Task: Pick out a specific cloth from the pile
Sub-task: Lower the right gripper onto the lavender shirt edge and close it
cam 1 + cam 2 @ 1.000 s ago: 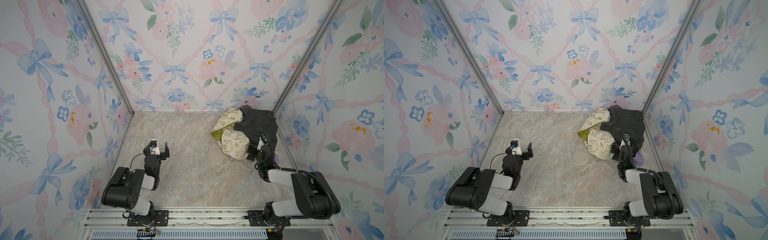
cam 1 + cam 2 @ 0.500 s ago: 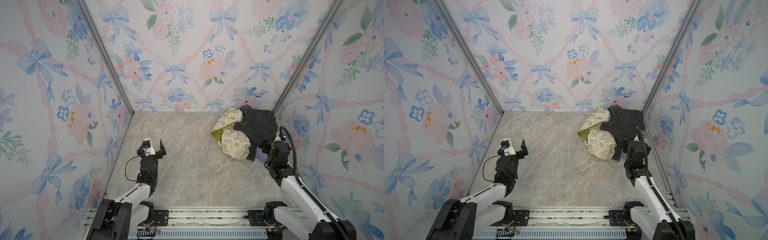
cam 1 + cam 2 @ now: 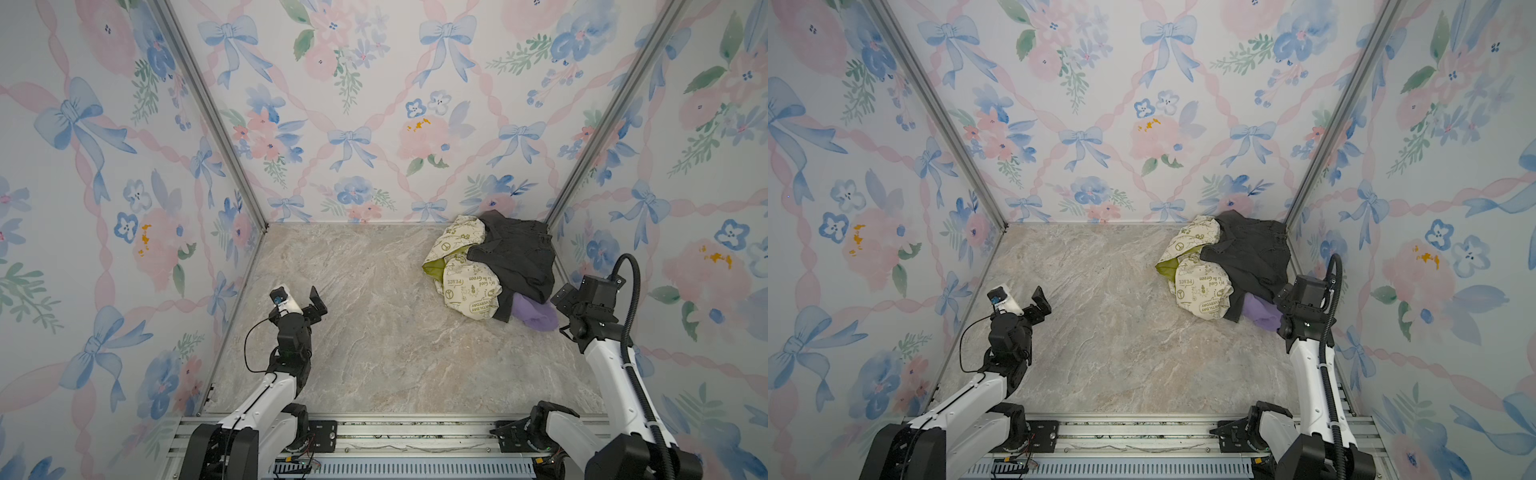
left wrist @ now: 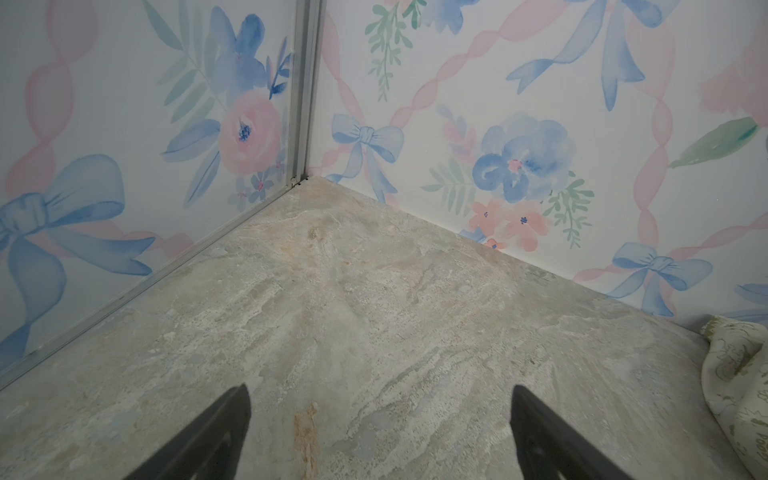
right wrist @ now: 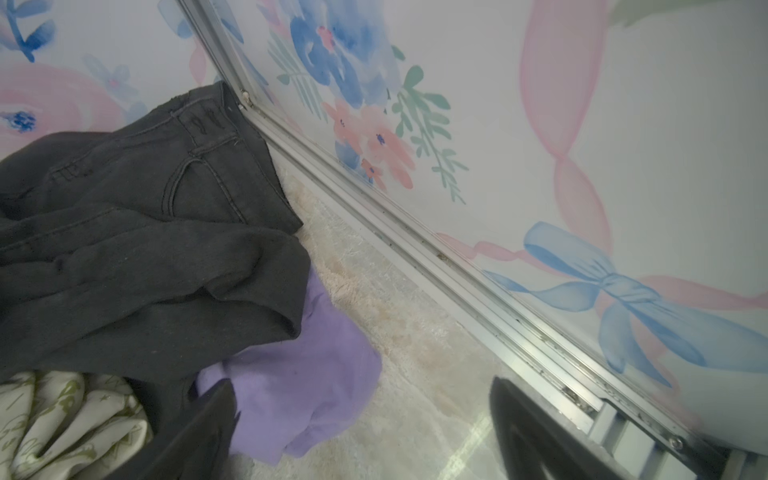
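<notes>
The cloth (image 3: pixel 534 314) is lying half under the dark garment (image 3: pixel 515 257) at the edge of the pile (image 3: pixel 465 286), near our right gripper (image 5: pixel 361 411) (jaws apart, empty; left gripper (image 4: pixel 380 399) likewise). We are risking pinching that overlapping hem too.

Lavender cloth (image 5: pixel 299 386) crumpled, half under dark-and-cream pile (image 3: pixel 494 262).

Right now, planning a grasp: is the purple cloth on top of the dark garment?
No, the dark garment drapes over the purple cloth.

Bright, even, soft-shadowed light; top views bend at edges, wrist views slightly soft.
</notes>
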`<state>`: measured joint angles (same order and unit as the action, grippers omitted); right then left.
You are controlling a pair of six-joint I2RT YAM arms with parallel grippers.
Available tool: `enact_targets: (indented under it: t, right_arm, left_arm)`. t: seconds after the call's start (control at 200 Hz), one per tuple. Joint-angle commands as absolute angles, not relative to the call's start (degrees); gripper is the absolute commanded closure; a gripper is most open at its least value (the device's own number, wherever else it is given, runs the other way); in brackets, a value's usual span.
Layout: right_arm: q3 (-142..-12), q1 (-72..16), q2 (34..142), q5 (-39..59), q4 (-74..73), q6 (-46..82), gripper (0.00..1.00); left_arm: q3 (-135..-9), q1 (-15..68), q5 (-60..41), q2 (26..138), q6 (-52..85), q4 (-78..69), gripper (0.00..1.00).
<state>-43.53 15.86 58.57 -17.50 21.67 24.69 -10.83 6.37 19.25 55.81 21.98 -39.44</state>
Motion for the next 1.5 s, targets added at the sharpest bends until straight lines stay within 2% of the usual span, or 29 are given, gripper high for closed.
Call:
enact_targets:
  t: [0.0, 0.16, 0.205, 0.25, 0.275, 0.33, 0.66, 0.865, 0.97, 1.0, 1.26, 1.495]
  right_arm:
    - [-45.6, 16.8, 63.0, -8.6, 25.8, 28.4, 0.03]
    - [-44.7, 17.3, 68.5, -2.1, 23.1, 33.5, 0.00]
    - [-44.7, 17.9, 70.4, -0.3, 22.9, 35.3, 0.03]
    - [-44.7, 18.8, 72.6, 1.8, 22.8, 38.6, 0.10]
    - [-44.7, 19.2, 73.6, 3.0, 22.7, 39.9, 0.18]
    - [-44.6, 19.9, 75.5, 4.5, 22.7, 42.7, 0.26]
    - [-42.0, 21.4, 79.7, 5.3, 20.9, 51.7, 0.46]
    - [-41.3, 21.4, 80.9, 5.7, 18.2, 54.4, 0.68]
    - [-41.5, 21.4, 81.6, 6.4, 17.0, 55.9, 0.87]
    - [-41.5, 21.4, 81.7, 6.7, 16.4, 56.4, 0.89]
    - [-44.7, 19.9, 79.2, 5.4, 15.8, 57.5, 1.00]
    - [-51.1, 15.2, 76.3, 1.5, 18.3, 57.7, 1.00]
  left_arm:
    - [-13.0, 6.2, 14.3, 56.9, 22.2, -38.5, 0.02]
    - [-14.6, 6.3, 10.8, 59.7, 22.0, -38.4, 0.02]
    - [-14.9, 6.3, 10.1, 60.4, 22.4, -38.4, 0.02]
    - [-15.2, 6.3, 9.3, 61.0, 22.6, -38.5, 0.02]
    - [-15.3, 6.3, 9.1, 61.3, 22.8, -38.4, 0.02]
    - [-15.6, 6.3, 8.5, 61.8, 23.1, -38.5, 0.02]
    - [-15.9, 6.3, 8.0, 62.8, 24.7, -38.5, 0.02]
    - [-16.6, 6.3, 6.7, 63.8, 25.0, -38.5, 0.02]
    - [-16.9, 6.3, 6.3, 63.9, 25.3, -38.5, 0.02]
    - [-16.9, 6.3, 6.2, 63.9, 25.5, -38.5, 0.02]
    - [-17.2, 6.0, 6.6, 61.9, 25.7, -38.8, 0.02]
    - [-18.0, 5.5, 6.5, 61.3, 25.9, -39.0, 0.02]
